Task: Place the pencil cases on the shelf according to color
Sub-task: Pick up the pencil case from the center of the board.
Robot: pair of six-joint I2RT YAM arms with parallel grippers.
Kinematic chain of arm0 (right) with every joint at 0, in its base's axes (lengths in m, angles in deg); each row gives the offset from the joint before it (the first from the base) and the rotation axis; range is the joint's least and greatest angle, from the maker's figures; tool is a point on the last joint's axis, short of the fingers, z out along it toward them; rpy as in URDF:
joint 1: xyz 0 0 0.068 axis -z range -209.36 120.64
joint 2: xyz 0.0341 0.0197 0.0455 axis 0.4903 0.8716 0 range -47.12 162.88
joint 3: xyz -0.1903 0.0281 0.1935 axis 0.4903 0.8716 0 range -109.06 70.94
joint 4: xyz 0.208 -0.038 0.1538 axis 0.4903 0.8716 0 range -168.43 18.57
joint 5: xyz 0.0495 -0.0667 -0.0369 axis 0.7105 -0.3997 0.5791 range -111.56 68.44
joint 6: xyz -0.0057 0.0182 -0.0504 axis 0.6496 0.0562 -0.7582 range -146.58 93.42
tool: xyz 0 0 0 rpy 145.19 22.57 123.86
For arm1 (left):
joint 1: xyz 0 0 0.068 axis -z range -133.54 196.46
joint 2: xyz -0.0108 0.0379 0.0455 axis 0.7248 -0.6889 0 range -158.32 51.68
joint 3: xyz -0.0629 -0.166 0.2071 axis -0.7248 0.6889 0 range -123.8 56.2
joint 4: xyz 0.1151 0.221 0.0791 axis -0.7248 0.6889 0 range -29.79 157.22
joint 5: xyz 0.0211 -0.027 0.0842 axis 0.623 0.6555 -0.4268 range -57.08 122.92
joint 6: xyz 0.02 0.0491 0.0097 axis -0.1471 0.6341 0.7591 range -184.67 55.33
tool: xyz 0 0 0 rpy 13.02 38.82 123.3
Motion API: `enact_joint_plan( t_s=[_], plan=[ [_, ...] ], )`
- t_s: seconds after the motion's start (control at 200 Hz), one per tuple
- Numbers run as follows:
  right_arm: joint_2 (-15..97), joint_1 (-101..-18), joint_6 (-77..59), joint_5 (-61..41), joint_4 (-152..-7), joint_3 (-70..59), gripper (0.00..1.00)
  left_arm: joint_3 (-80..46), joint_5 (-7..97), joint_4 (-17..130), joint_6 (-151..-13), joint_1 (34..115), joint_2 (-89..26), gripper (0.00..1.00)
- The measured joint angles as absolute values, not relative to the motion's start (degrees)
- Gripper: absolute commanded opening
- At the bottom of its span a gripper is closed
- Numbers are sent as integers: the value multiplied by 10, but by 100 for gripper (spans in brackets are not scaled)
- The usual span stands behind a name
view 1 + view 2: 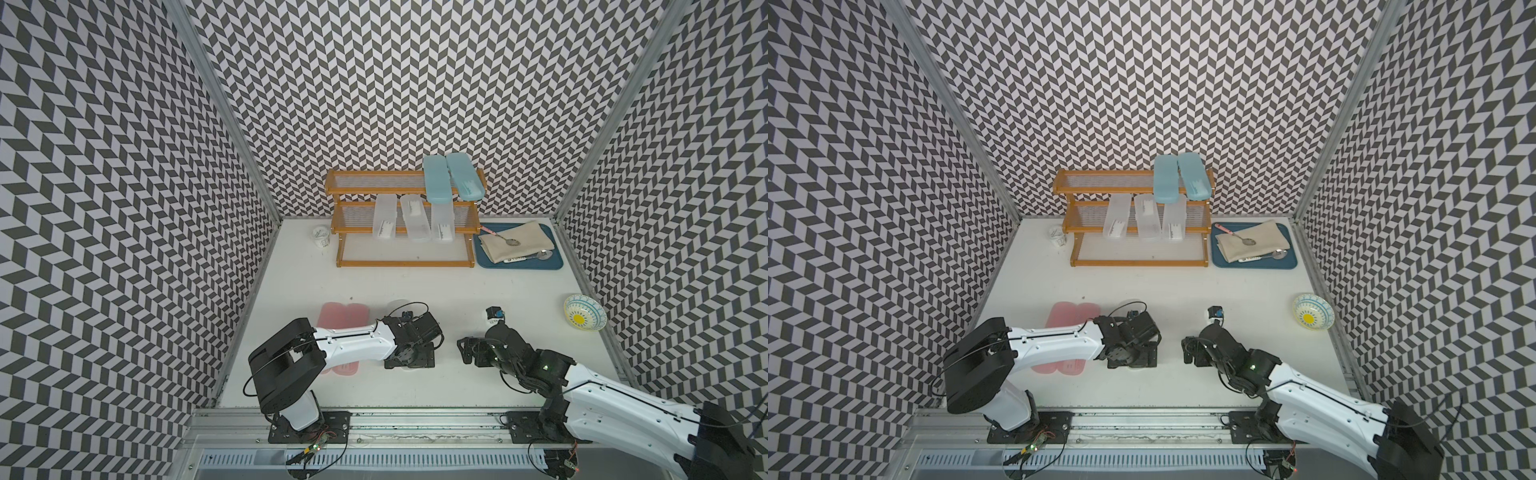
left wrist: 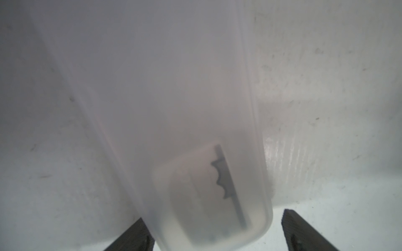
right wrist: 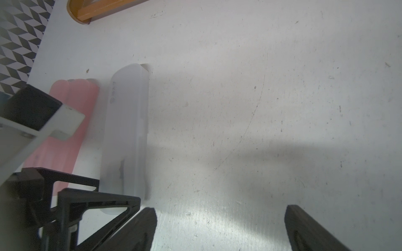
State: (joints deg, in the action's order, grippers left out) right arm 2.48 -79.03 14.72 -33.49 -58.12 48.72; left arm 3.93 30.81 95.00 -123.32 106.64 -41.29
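The left hand point(image 2: 214, 217) stood open astride the labelled end of a clear case point(image 2: 174, 108), which lay flat on the tabletop point(image 2: 326, 108) directly under it. One finger point(image 2: 130, 239) sat against or just beside the case's edge and the other point(image 2: 304, 236) stood apart with bare tabletop between, so nothing was gripped. To pick well, I judged the hand should centre across the case before closing, lest the first finger to touch shove it sideways toward the two pink cases point(image 3: 71, 121) just beside it on the hand's left. The frosted plastic looked smooth and a hold so near one end would leave a long overhang, so a firm squeeze and a slow, level lift seemed wise. The right hand point(image 3: 219, 228), off to the left hand's right, hung wide open and empty over bare tabletop. Well ahead of both hands, the shelf point(image 1: 399, 263) carried two blue cases point(image 1: 436, 178) on its top tier and three clear cases point(image 1: 415, 220) on the middle one, where this case would belong. As for writing, the label point(image 2: 195, 195) under the hand showed only a dark scalloped mark and a line through the plastic, with no legible words. The grey print point(image 3: 113, 91) toward the case's far end and the labels on the shelved cases were too small to read.
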Motion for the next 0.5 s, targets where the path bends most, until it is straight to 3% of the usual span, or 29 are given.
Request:
enact_joint_plan(
  t_s=[0.501],
  plan=[
    [33,-790,144,-324,-582,487,96,105,294,962,-1234,1040,-346,93]
  ],
)
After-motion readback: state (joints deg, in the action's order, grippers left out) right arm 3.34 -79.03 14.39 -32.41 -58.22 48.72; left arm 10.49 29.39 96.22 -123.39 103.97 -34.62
